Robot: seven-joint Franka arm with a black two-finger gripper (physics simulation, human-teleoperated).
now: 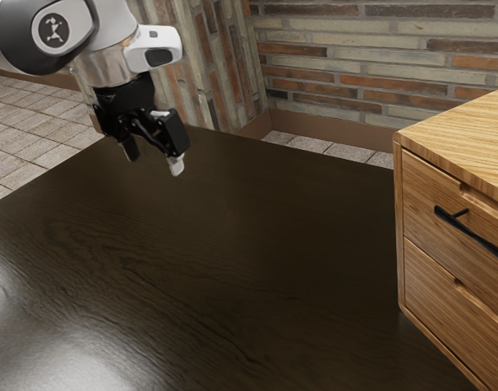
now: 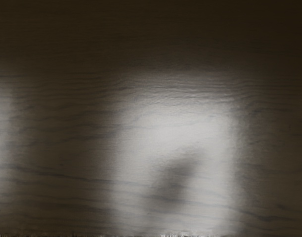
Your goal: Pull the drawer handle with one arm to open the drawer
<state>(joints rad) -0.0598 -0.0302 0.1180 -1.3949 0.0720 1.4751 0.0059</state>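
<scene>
Hovering above the dark table (image 1: 232,269) at the exterior view's left, the end effector (image 1: 153,160) had its fingers spread apart and gripped nothing. The drawer handle (image 1: 470,233), a black bar, sat on the upper drawer (image 1: 428,195) of the wooden cabinet (image 1: 469,138) at the exterior view's right, well apart from the end effector. The wrist view showed table wood grain under the hand.

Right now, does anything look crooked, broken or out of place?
Nothing stands out. The cabinet sits at the exterior view's right with both drawer fronts flush, the black handle intact on the upper one. The tool hangs open above the dark table, well apart from the handle.
</scene>
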